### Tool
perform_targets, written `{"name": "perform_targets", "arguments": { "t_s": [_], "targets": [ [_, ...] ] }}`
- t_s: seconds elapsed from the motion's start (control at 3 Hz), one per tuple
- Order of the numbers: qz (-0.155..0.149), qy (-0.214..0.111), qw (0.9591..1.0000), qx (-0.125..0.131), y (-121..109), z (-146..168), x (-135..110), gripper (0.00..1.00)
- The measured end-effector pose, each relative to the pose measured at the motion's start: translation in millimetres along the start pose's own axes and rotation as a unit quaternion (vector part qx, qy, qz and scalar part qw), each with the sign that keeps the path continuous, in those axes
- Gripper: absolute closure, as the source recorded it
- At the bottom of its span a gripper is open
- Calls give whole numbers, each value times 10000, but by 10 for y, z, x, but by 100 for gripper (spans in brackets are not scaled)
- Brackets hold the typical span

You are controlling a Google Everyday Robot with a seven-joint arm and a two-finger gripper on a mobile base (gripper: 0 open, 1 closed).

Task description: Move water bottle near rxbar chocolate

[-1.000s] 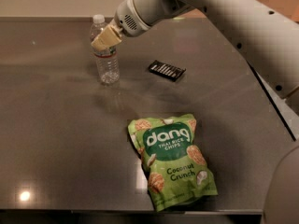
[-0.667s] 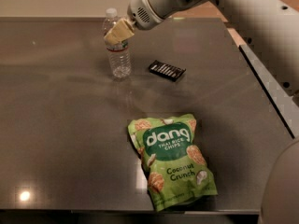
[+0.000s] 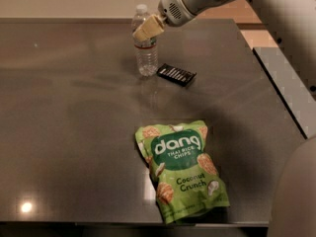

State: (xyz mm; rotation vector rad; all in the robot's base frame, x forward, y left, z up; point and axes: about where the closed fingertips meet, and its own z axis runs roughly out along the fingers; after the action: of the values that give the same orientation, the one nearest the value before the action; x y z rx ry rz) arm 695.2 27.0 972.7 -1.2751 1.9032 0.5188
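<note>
The water bottle (image 3: pixel 147 59) is clear plastic with a white cap and a label band. It stands upright on the dark table (image 3: pixel 69 112) at the back middle. My gripper (image 3: pixel 144 31) reaches in from the upper right, its beige fingers (image 3: pixel 149 27) shut on the bottle's upper part. The rxbar chocolate (image 3: pixel 177 74), a small flat black wrapper, lies on the table just to the right of the bottle's base, a small gap apart.
A large green "dang" chip bag (image 3: pixel 180 171) lies flat near the table's front edge. My white arm (image 3: pixel 276 14) crosses the upper right corner. The table's right edge (image 3: pixel 276 88) runs along a lighter floor strip.
My gripper has carried the water bottle to the right across the back of the table, from well left of the rxbar to right beside it. The rxbar and chip bag have not moved.
</note>
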Motion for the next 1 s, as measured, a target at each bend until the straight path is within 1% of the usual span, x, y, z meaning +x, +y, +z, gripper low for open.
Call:
{"name": "perform_targets", "arguments": {
  "t_s": [0.33,0.67,1.0],
  "targets": [
    [121,5,9999,7,-93,2,101,100],
    [262,-130,9996,-56,-184,99,72,100],
    [262,-108,9996,-47,-183,159,124,100]
  ]
}}
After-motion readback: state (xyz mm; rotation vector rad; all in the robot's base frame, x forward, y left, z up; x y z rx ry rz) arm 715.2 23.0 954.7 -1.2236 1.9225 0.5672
